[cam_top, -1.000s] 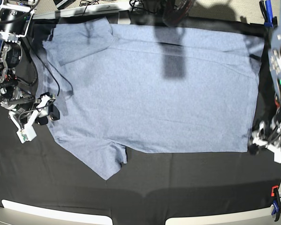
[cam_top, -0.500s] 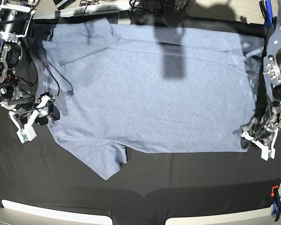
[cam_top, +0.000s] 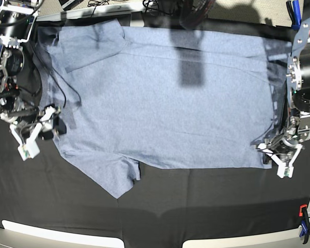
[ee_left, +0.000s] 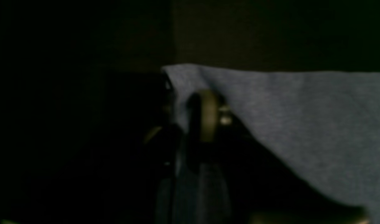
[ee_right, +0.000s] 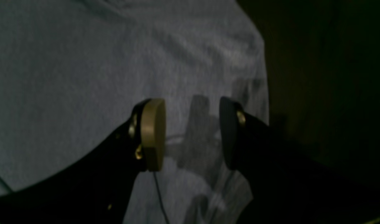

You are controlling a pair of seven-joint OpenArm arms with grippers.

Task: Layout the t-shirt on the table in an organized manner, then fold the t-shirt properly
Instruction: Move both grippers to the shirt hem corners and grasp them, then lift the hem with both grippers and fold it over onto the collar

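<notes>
— Black cloth covers the table [cam_top: 196,206]; where's the t-shirt [cam_top: 170,98]?

— Spread flat between both arms, plain side up.

— Right gripper [ee_right: 193,133]?

— Jaws apart, hovering over the shirt's collar edge, fabric under both pads.

— Left gripper [ee_left: 190,124]?

— At the hem corner, jaws drawn together; fabric lifts beside them, but whether it's pinched I cannot tell.

A red-and-blue plastic clamp [cam_top: 303,223] is sitting just nearside of the left claw [cam_top: 275,156]; tangled black cables [cam_top: 101,6] are lying far beyond it
</notes>
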